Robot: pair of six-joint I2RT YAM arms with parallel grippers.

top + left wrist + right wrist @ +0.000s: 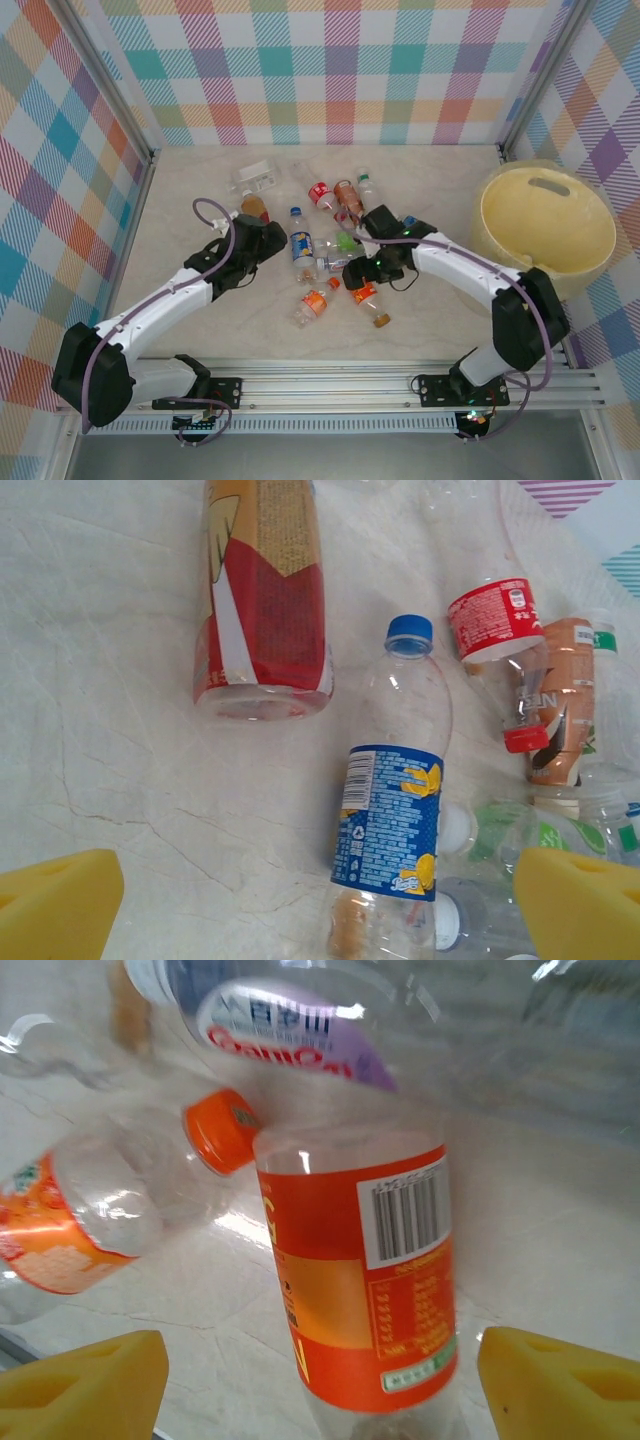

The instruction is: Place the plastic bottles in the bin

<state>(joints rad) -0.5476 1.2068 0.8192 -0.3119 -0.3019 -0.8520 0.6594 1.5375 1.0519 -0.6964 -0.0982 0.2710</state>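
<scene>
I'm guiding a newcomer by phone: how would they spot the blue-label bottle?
Find the yellow bin on the table's right, then look left to the heap of bottles mid-table. The bottle lies flat at the heap's left edge, by the left fingers, cap towards the back wall. Its dark blue label and blue cap set it apart from red, orange and green neighbours.

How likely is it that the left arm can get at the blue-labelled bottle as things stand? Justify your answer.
Probably yes: the open left hand hangs just left of the blue-labelled bottle, though a green-labelled bottle crowds that bottle.
</scene>
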